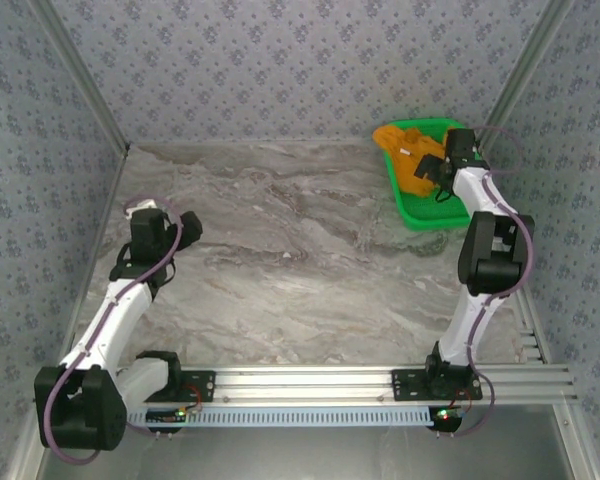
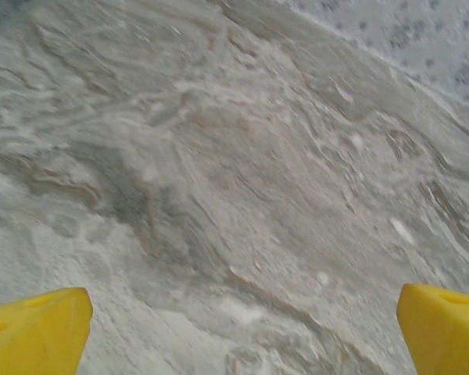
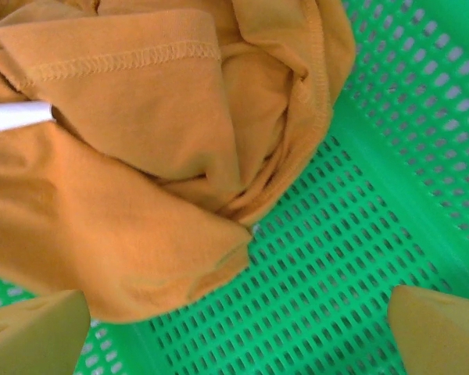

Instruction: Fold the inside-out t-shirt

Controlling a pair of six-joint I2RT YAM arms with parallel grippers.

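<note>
The orange t-shirt (image 1: 408, 150) lies crumpled in a green mesh basket (image 1: 425, 212) at the table's back right. Close up, the t-shirt (image 3: 141, 172) shows stitched hems and a small white tag (image 3: 17, 115). My right gripper (image 1: 442, 178) hovers over the basket beside the cloth; my right gripper (image 3: 242, 336) is open, its yellow fingertips (image 3: 35, 332) wide apart with the shirt's edge and bare mesh between them, gripping nothing. My left gripper (image 1: 188, 225) hangs over the table's left side. In its wrist view my left gripper (image 2: 246, 332) is open above bare marble.
The marble-patterned table (image 1: 280, 260) stretches between the arms. Patterned walls close the left, back and right sides. The basket (image 3: 359, 258) sits close to the right wall. A metal rail (image 1: 310, 385) with both arm bases runs along the near edge.
</note>
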